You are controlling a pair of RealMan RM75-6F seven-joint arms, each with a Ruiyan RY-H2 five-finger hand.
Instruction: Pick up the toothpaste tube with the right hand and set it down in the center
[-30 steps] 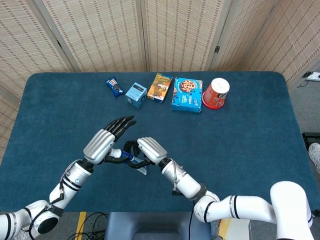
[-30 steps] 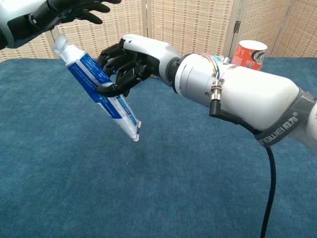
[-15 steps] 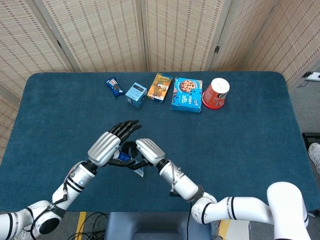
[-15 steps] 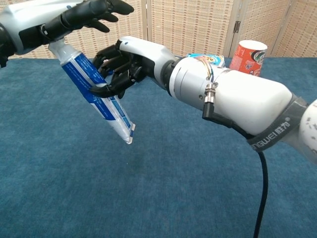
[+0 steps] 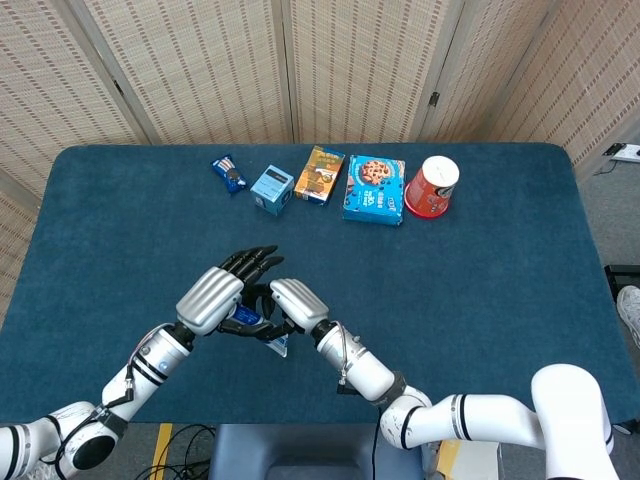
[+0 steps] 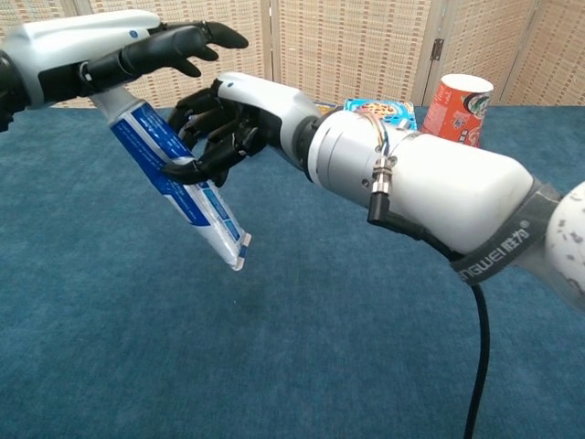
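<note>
- The right hand (image 6: 219,128) has its dark fingers wrapped round the middle of the toothpaste tube (image 6: 178,183), gripping it in the air above the table (image 6: 110,347).
- In the chest view the tube hangs tilted, cap end up and to the left, flat crimped end down and to the right, clear of the blue cloth.
- The left hand (image 6: 137,50) sits right over the tube's cap end, fingers stretched out and apart; whether it touches the cap, I can't tell.
- From the head view, the two hands meet over the near-middle part of the table, left hand (image 5: 215,295) beside right hand (image 5: 295,300), with just a bit of the tube (image 5: 275,340) peeking out beneath them.
- Well beyond the hands, a row of things lines the far edge of the table.
- From left to right: a small dark snack packet (image 5: 228,173), a light blue box (image 5: 271,189), an orange-brown box (image 5: 320,174), a blue cookie box (image 5: 374,189) and a red cup (image 5: 432,186) standing upright.
- Behind the table stand woven folding screens (image 5: 350,60).
</note>
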